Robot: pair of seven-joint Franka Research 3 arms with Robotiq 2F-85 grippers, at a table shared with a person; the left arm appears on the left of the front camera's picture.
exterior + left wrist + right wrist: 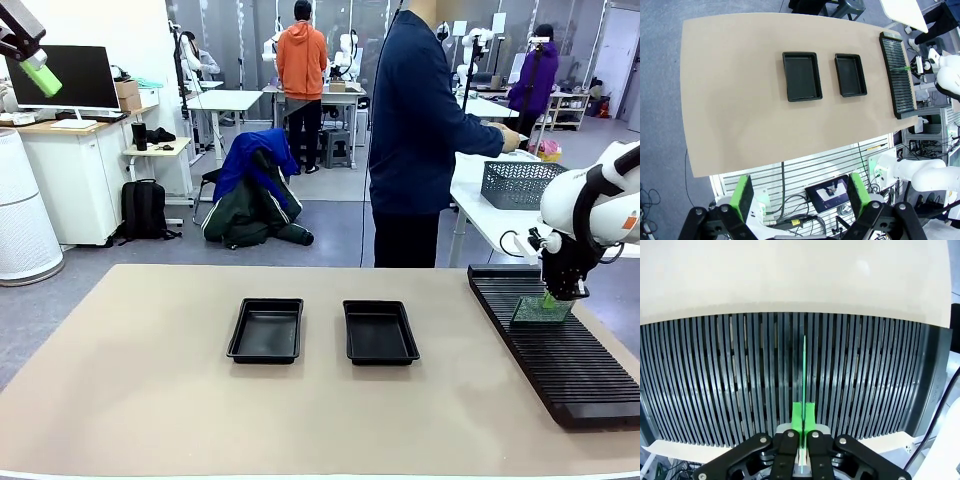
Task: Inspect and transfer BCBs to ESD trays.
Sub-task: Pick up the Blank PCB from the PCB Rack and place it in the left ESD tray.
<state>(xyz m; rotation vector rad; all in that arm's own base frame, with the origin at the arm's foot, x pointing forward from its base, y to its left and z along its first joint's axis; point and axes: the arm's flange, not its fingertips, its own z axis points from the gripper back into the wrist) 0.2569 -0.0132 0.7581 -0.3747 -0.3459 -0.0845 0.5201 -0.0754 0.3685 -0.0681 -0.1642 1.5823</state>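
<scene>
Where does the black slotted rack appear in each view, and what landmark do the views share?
Front: the rack lies at the right edge of the table, running away from the camera.
Left wrist: the rack is at upper right, a long strip right of the trays.
Right wrist: the rack spans the middle, a board standing edge-on in it.
Shared landmark: the tan table under it.

- 2 black ESD trays (265, 331)
- 1 PCB (541, 312)
- 1 black slotted rack (572, 375)
- 1 grey wire mesh basket (520, 185)
- 1 person (430, 110) at table (150, 400), 12 o'clock
</scene>
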